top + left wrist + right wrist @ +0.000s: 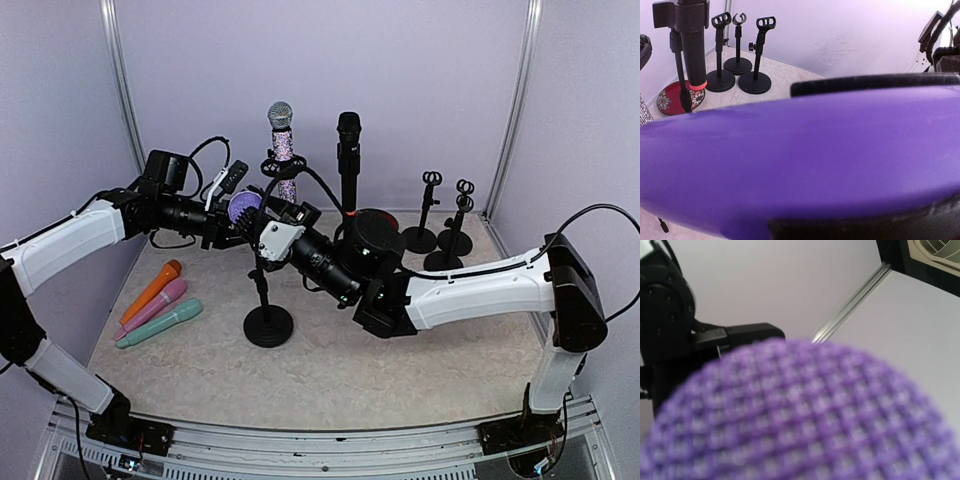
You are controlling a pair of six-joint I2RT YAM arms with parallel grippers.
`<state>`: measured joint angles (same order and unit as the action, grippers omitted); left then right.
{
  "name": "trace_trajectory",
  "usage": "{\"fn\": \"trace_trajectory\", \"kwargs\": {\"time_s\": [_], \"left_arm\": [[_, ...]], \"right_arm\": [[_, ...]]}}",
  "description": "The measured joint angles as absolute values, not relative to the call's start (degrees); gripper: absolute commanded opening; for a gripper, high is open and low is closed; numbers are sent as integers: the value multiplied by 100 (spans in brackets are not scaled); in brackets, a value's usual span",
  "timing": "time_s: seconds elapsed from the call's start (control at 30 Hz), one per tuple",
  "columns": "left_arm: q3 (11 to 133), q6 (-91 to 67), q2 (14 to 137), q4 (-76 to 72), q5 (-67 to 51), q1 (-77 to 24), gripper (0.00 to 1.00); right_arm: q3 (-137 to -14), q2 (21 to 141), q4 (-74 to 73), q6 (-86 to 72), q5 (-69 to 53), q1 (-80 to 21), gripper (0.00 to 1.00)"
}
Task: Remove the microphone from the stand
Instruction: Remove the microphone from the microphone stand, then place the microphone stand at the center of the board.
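Note:
A purple microphone (243,209) is held in the air by both my grippers near the top of a black stand (267,322) in the middle of the table. Its smooth body fills the left wrist view (800,160), and its mesh head fills the right wrist view (805,415). My left gripper (232,218) reaches in from the left and is shut on the microphone, with black fingers (875,82) above and below the body. My right gripper (272,238) reaches in from the right and is shut on the microphone at the head. Its fingers are hidden behind the microphone in the right wrist view.
A glitter microphone (281,140) and a black microphone (348,140) stand on stands behind. Three empty stands (428,215) (458,225) are at the back right. Orange (152,290), pink (155,305) and teal (160,323) microphones lie at the left. A red plate (677,97) lies under the black microphone's stand.

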<state>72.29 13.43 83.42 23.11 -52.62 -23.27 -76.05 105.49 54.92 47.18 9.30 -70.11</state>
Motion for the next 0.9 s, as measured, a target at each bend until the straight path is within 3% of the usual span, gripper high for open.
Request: {"fn": "trace_trajectory", "kwargs": {"time_s": [0.43, 0.7, 0.8, 0.9], "left_arm": [[7338, 1264, 8514, 2141, -5022, -2316, 0], [7548, 878, 8871, 1802, -4270, -1942, 0], [7640, 893, 8921, 1852, -4259, -2003, 10], [7797, 972, 9017, 1997, -4318, -2106, 28]], "right_arm": [[-7413, 10245, 5601, 4788, 919, -7244, 0], [-7395, 9432, 6547, 4810, -19, -8208, 0], [-7334, 9174, 6836, 4823, -25, -8182, 0], [-7188, 9072, 6941, 4831, 104, -8136, 0]]}}
